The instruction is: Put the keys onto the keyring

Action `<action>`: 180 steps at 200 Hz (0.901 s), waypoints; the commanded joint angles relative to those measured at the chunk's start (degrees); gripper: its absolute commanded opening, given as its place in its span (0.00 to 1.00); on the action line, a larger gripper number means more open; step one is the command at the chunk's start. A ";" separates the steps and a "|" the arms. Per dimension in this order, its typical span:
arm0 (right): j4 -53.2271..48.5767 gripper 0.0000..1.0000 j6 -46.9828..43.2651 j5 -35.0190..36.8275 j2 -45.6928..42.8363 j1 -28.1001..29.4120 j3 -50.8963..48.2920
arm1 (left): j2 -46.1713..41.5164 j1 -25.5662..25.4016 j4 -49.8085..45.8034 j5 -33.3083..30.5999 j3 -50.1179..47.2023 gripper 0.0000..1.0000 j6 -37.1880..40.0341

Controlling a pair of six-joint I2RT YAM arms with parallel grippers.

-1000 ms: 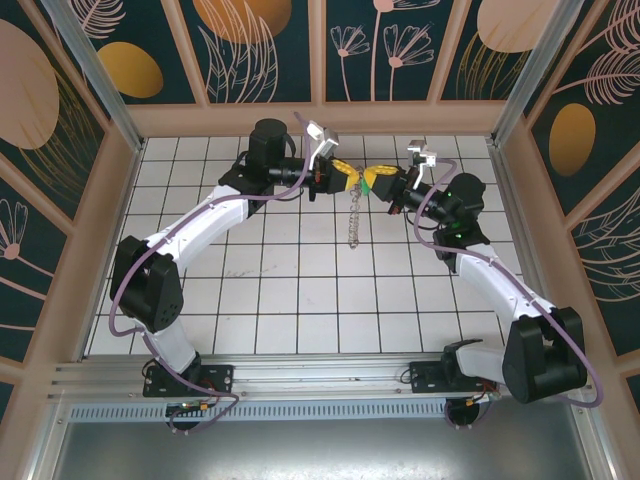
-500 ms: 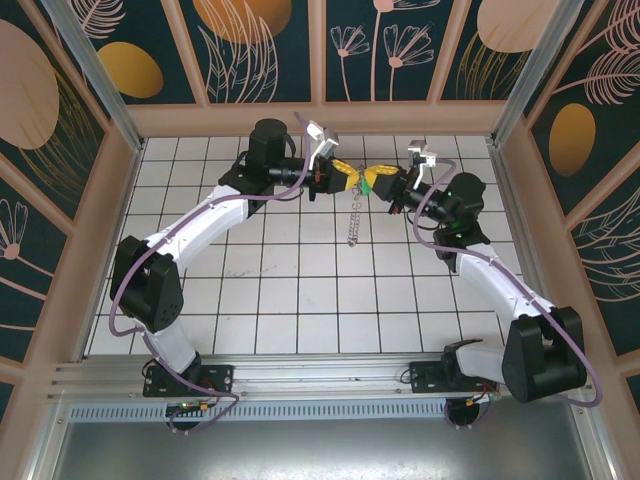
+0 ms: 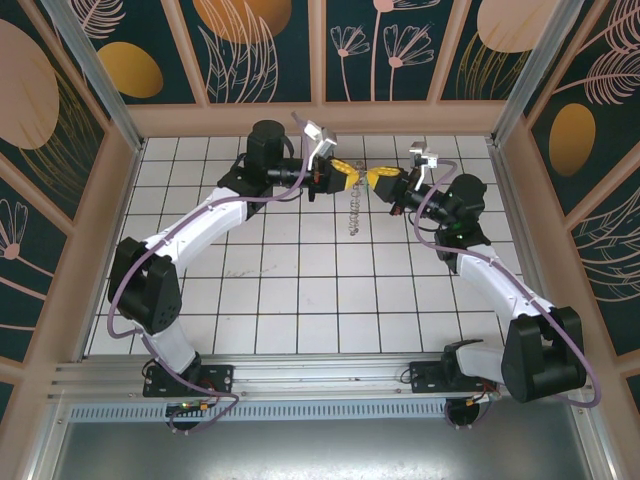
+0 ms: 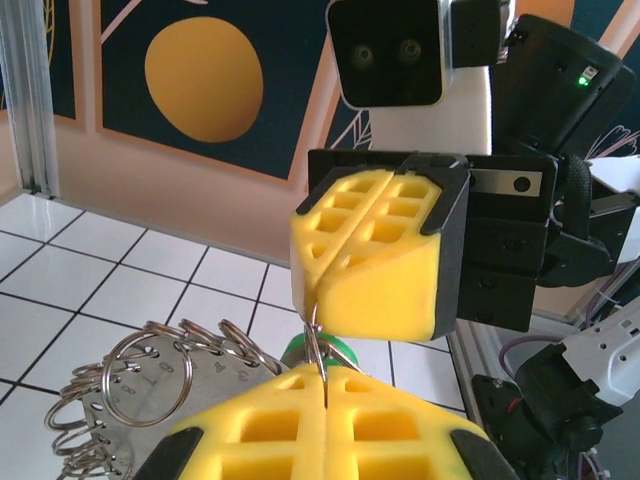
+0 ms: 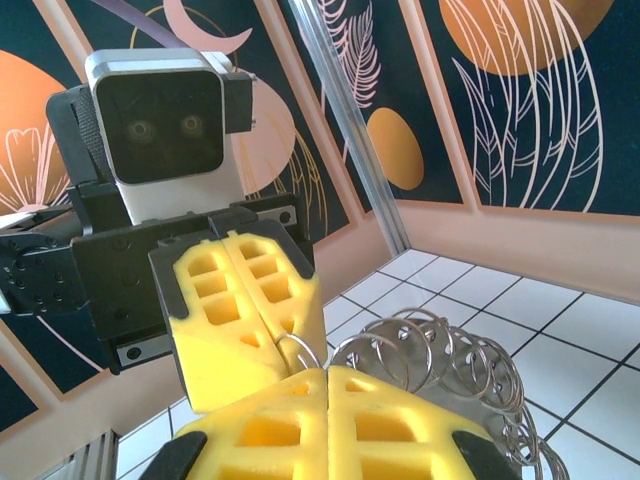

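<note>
My left gripper (image 3: 350, 178) and right gripper (image 3: 375, 180) meet tip to tip above the far middle of the table. Both are shut on one thin wire loop of the keyring (image 3: 354, 212), whose silvery bunch hangs below them. In the left wrist view my left gripper (image 4: 323, 372) pinches the loop from below and my right gripper (image 4: 318, 295) from above. The key's green head (image 4: 343, 350) sits just behind the loop, against my left fingertips; its blade is hidden. In the right wrist view the keyring's rings (image 5: 440, 350) fan out beside my right gripper (image 5: 326, 372).
The white tiled table (image 3: 300, 300) lies below, with tall wood-framed walls (image 3: 320, 120) round it. Each gripper's camera housing stands well apart from the other (image 4: 385, 50), so the two wrists do not touch.
The dangling bunch of rings now hangs shorter and higher under the grippers. The green head shows less from above. Both grippers have stayed shut and almost in place.
</note>
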 commanded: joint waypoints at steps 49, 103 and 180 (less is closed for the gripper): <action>7.13 0.00 6.55 -3.75 1.33 -0.63 -3.05 | -4.39 -0.86 13.76 2.11 -2.27 0.00 -6.02; 10.69 0.00 9.58 -5.89 3.74 2.20 -1.85 | -4.31 -1.16 17.65 1.28 -3.29 0.00 -8.18; 10.13 0.00 11.00 -4.27 2.95 2.70 -1.43 | -3.60 -1.54 24.85 -1.13 -6.30 0.00 -12.67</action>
